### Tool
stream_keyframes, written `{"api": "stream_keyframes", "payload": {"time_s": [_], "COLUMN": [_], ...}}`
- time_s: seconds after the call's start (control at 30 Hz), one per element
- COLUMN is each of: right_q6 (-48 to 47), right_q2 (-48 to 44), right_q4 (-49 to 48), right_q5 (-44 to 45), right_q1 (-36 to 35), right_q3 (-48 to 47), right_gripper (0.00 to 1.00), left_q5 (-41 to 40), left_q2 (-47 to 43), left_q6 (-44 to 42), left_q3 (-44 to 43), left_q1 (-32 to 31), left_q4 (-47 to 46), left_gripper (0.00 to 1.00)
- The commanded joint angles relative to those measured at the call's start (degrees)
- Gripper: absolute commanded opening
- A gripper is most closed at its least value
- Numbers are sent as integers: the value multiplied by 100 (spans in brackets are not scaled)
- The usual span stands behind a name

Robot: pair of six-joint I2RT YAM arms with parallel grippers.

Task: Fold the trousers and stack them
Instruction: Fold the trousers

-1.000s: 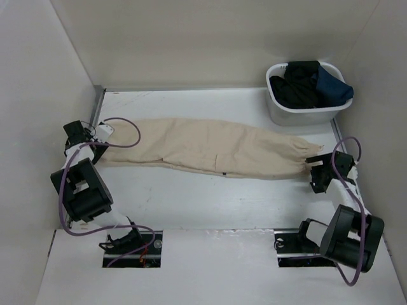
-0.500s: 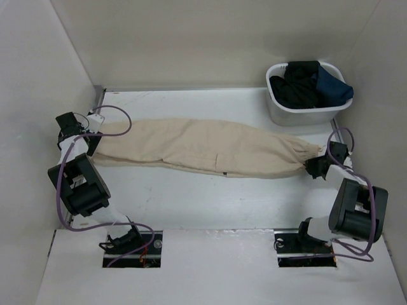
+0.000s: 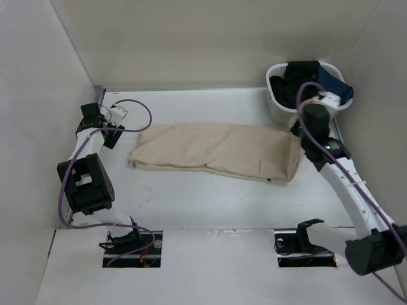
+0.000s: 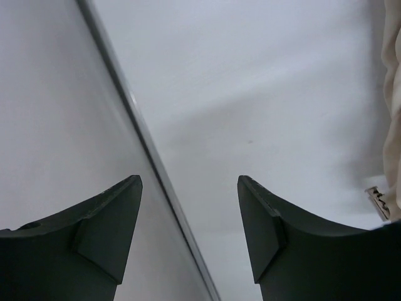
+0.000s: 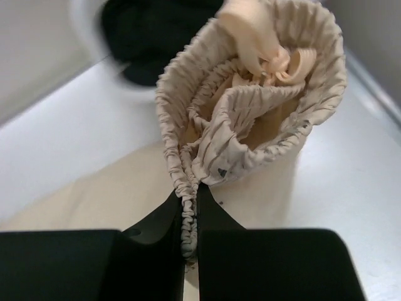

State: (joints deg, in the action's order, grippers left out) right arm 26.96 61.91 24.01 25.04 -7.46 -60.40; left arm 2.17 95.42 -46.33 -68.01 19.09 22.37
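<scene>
The trousers (image 3: pixel 216 152) lie across the table (image 3: pixel 210 197) between the two arms, their gathered waistband (image 5: pixel 250 125) bunched upright just beyond the right gripper (image 5: pixel 191 219), whose jaws are clamped on its elastic edge, probably to carry that end over the legs for a fold. The left gripper (image 4: pixel 188 207) stands with jaws apart and empty, the cloth's edge off to one side of them, so the leg end lies flat

The white worktop (image 3: pixel 191 190) carries the beige trousers (image 3: pixel 216 149), which lie across its middle, and a white tub (image 3: pixel 280 114) standing at the far right corner, near them.
</scene>
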Motion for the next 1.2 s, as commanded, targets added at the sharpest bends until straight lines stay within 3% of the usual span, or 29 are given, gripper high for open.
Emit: {"api": "stream_keyframes", "payload": {"time_s": [0.0,0.1,0.23,0.33,0.37,0.43,0.5,0.6,0.63,0.73,0.83,0.93,1.07,1.17], "right_q6": [-543,-236,475,705,723,758,714,679,653,792,1651,2242,2173,1937], "right_q2": [767,2075,3798,4757,4952,5120,4955,3877,3377,1628,159,-468,-207,311], "right_q4": [666,763,755,570,457,237,17,-649,-948,-1757,-1813,-1400,-1670,-2328], "right_q5": [1378,1767,1856,1374,1224,934,398,-33,-112,-96,71,-427,-1534,-2203], "right_q1": [-1669,-2885,-3633,-4117,-4249,-4381,-4417,-4417,-4417,-4408,-3673,-2199,-369,354], "right_q3": [-269,-743,-1604,-2281,-2405,-2485,-2311,-1417,-1048,174,1326,2162,2857,3087], "right_gripper": [0,0,5,10,14,44,63,94,100,100,100,98,95,99], "left_q5": [20,11,37,46,55,72,81,81,81,46,20,11,2,-33], "left_q2": [91,214,206,188,197,205,214,267,284,355,460,600,794,856], "left_q6": [369,493,590,625,642,669,669,686,712,765,818,958,1099,1222], "left_q3": [-116,-125,-108,-90,-81,-55,-11,-2,-11,-63,-125,-230,-388,-450], "left_q1": [-181,-375,-516,-516,-516,-516,-516,-525,-533,-551,-586,-639,-744,-780], "left_q4": [-5,-5,-13,-57,-66,-75,-75,-75,-92,-101,-101,-101,-22,-13], "left_gripper": [61,61,61,61,61,61,61,61,61,61,61,61,61,61]}}
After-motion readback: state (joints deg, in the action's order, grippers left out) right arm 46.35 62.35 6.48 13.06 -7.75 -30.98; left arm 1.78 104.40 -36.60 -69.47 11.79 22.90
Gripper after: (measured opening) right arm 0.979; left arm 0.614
